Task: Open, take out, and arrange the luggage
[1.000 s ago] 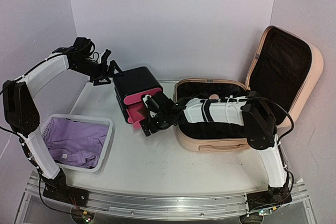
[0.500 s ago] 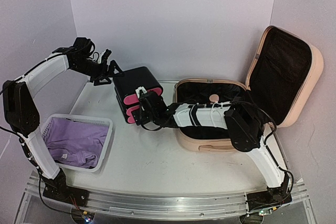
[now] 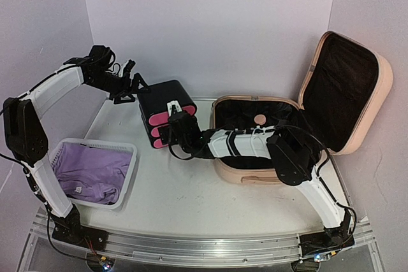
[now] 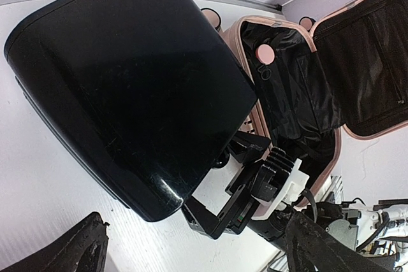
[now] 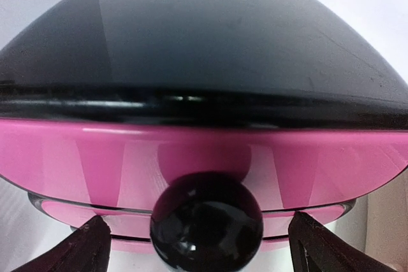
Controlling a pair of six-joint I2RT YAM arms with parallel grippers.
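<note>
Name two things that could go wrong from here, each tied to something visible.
1. The open right gripper flanks the black knob of the drawer box; the left gripper is open, gripping nothing, so a pull may drag the whole box.
2. The right arm reaches across the rim of the luggage and could snag it.

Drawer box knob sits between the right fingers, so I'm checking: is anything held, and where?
Nothing is held. The right gripper stands open around the black knob of the drawer box; the left gripper is open too.
</note>
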